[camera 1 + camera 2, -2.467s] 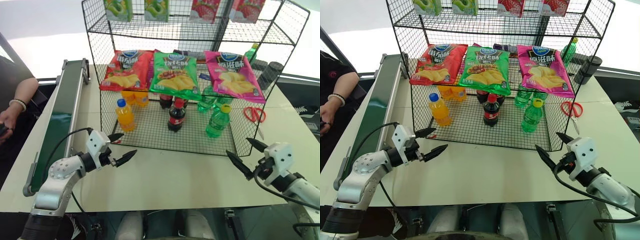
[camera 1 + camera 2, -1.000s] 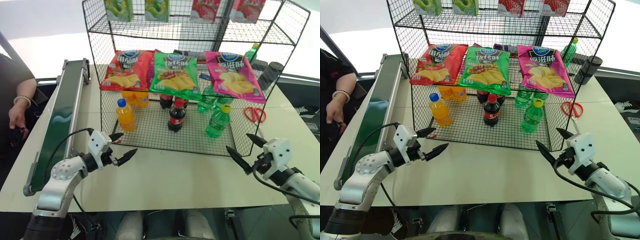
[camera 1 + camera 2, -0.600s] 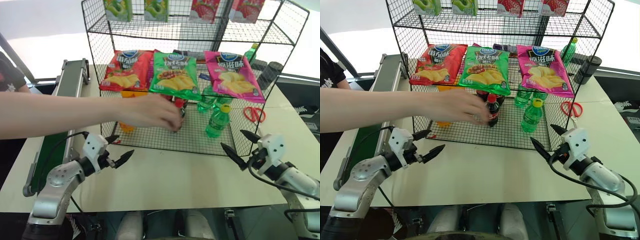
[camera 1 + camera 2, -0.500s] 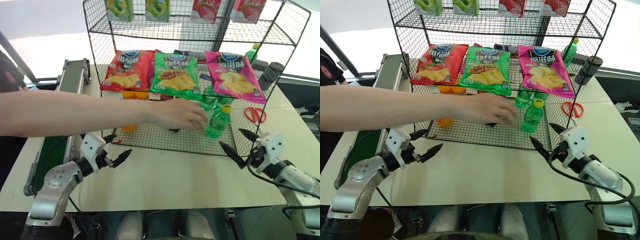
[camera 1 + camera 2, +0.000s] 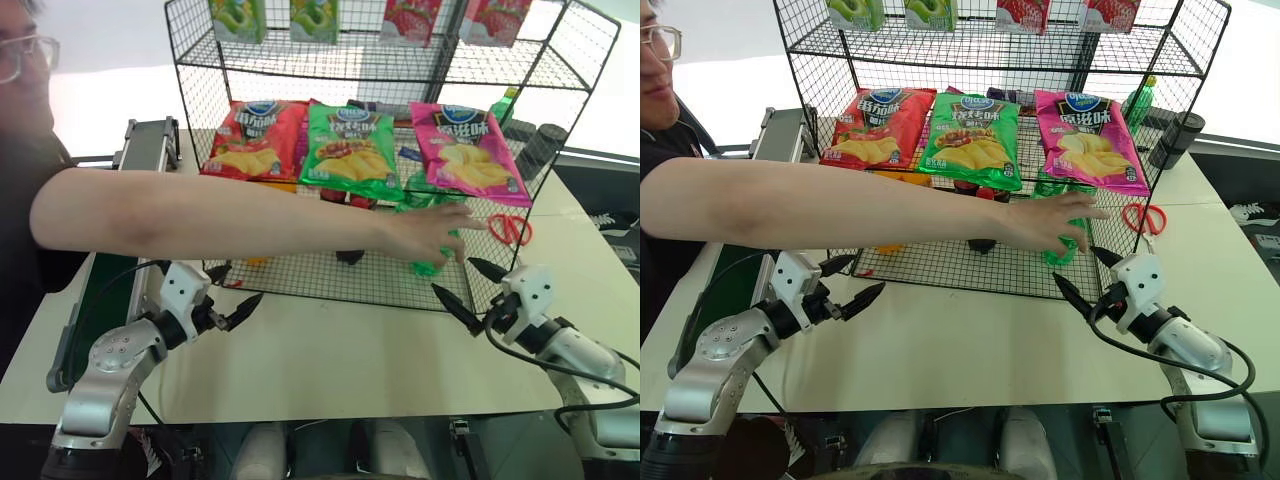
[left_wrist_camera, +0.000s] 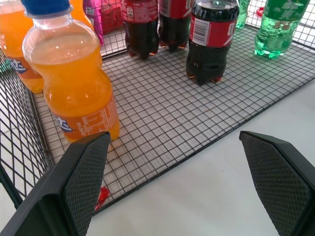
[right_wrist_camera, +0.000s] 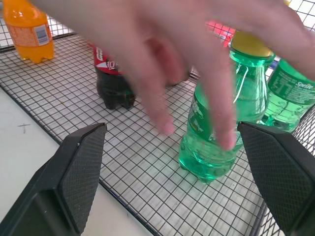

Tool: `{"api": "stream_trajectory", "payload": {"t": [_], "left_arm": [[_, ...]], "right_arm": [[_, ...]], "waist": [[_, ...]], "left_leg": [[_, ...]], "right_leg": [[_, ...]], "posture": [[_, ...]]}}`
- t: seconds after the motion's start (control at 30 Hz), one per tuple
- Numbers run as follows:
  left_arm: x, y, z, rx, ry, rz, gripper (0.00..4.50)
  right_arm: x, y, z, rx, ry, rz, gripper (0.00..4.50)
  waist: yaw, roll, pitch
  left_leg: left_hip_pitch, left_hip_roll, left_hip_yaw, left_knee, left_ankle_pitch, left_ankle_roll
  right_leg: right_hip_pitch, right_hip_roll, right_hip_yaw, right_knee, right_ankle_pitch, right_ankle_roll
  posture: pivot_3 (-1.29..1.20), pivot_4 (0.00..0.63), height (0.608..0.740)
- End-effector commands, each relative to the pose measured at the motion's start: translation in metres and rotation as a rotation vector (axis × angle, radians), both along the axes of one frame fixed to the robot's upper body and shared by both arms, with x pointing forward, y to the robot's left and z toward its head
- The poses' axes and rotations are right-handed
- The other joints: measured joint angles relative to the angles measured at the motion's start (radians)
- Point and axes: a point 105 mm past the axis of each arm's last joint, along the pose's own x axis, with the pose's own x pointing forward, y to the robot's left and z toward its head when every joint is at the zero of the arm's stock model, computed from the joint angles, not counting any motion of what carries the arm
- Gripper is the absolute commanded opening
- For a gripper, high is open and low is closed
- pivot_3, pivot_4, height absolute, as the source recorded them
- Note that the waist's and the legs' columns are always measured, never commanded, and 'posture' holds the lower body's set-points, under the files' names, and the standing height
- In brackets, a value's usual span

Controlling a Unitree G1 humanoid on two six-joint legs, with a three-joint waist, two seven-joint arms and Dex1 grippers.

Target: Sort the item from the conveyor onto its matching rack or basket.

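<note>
Head view: a person's hand [image 5: 432, 232] reaches across into the rack [image 5: 300, 60], fingers spread in front of the green bottle [image 5: 432, 262] on the bottom tier, far right. The conveyor [image 5: 100, 290] runs along the left.

Left wrist view: left gripper [image 6: 184, 184] wide open, near an orange bottle [image 6: 74, 83].

Right wrist view: right gripper [image 7: 189, 179] open too. The hand is blurry, probably reaching for the yellow-capped bottle.

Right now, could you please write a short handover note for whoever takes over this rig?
Left gripper open and empty, over the table in front of the rack.
Right gripper open and empty, near the rack's right front corner.
A person's hand is in front of the yellow-capped green bottle, which stands on the rack's bottom tier.
The visible stretch of the conveyor carries nothing.
Left: hold until the arm clears.
</note>
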Motion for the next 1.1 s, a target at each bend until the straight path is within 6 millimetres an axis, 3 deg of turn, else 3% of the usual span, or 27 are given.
{"api": "stream_trajectory", "payload": {"t": [0.03, 1.1], "left_arm": [[0.002, 0.0, 0.01, -0.006, -0.037, -0.001, 4.5], [0.013, 0.014, 0.017, -0.068, -0.056, 0.084, 4.5]], "right_arm": [[0.001, 0.001, 0.009, 0.001, -0.045, -0.004, 4.44], [0.018, 0.017, 0.021, 0.017, -0.094, 0.023, 4.44]], "waist": [[0.0, 0.0, 0.0], [-0.001, 0.0, 0.0]], "left_leg": [[0.0, 0.0, 0.0, 0.0, 0.0, 0.0], [0.0, 0.0, 0.0, 0.0, 0.0, 0.0]], "right_leg": [[0.0, 0.0, 0.0, 0.0, 0.0, 0.0], [0.0, 0.0, 0.0, 0.0, 0.0, 0.0]], "posture": [[0.0, 0.15, 0.73], [0.0, 0.15, 0.73]]}}
